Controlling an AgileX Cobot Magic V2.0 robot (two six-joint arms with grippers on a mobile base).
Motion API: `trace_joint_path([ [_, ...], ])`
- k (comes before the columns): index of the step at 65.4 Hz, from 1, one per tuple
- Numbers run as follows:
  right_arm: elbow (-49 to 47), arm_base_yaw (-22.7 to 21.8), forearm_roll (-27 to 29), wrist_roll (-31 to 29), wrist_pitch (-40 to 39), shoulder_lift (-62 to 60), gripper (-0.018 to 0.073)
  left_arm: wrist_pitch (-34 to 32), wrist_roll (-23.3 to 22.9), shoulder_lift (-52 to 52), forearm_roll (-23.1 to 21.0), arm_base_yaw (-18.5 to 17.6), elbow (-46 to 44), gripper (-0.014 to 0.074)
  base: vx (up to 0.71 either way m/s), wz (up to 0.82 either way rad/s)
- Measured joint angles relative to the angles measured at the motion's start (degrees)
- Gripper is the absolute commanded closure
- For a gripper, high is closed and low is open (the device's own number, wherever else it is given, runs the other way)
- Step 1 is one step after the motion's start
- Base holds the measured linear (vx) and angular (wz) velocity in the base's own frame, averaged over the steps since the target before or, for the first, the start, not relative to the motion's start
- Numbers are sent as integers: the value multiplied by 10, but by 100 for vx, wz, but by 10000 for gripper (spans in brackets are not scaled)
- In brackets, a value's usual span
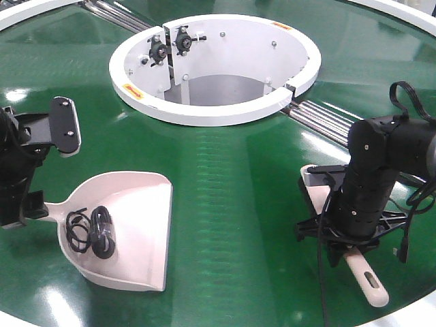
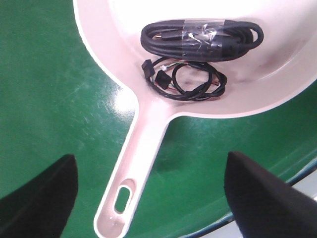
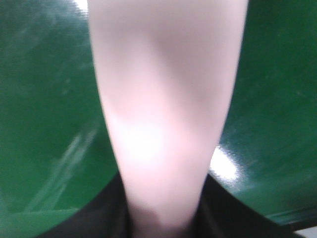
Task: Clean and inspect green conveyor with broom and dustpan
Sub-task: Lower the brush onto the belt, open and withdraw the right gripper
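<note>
The left gripper (image 2: 148, 157) held its black fingers (image 2: 44, 198) wide apart. Between them, touching neither, lay the slotted straight handle of the smooth pale pinkish-beige plastic dustpan (image 2: 277, 29) on the glossy dark green conveyor belt (image 1: 231, 191). Coiled black cables (image 2: 198, 37) lay in the scoop beyond the fingertips. The right gripper (image 1: 343, 255) was clamped on the handle of the slim pinkish-beige plastic broom (image 3: 163, 99).

Open lane: bare glossy dark green conveyor belt (image 1: 231, 204) between the pale pinkish-beige plastic dustpan (image 1: 146, 204), left, and slim pinkish-beige plastic broom (image 1: 364, 278), right, well apart. Far side blocked by the white ring-shaped hub (image 1: 204, 114) and silver metal rollers (image 1: 323, 117); two coiled black cables (image 1: 92, 231) fill the dustpan's back. Dustpan handle has bare belt both sides inside the spread left gripper (image 2: 151, 198); right gripper (image 3: 163, 208) clamps the broom, covering its middle.
</note>
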Motion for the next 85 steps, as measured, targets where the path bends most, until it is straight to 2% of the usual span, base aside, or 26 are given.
trace_joint_path([
  [7,0,0,-14,3,0,0,409,0,0,0,0,0,0,21,0,0],
  [23,-1,0,-28,4,-18,-1,67,0,0,0,0,0,0,21,0,0],
  [32,-1,0,-31,4,-25,-2,-29,0,0,0,0,0,0,21,0,0],
  [54,-1,0,-37,-31,-25,-76,-19,0,0,0,0,0,0,21,0,0],
  [85,-1,-1,-58,-50,-84,-257,-19,0,0,0,-9,0,0,21,0,0],
])
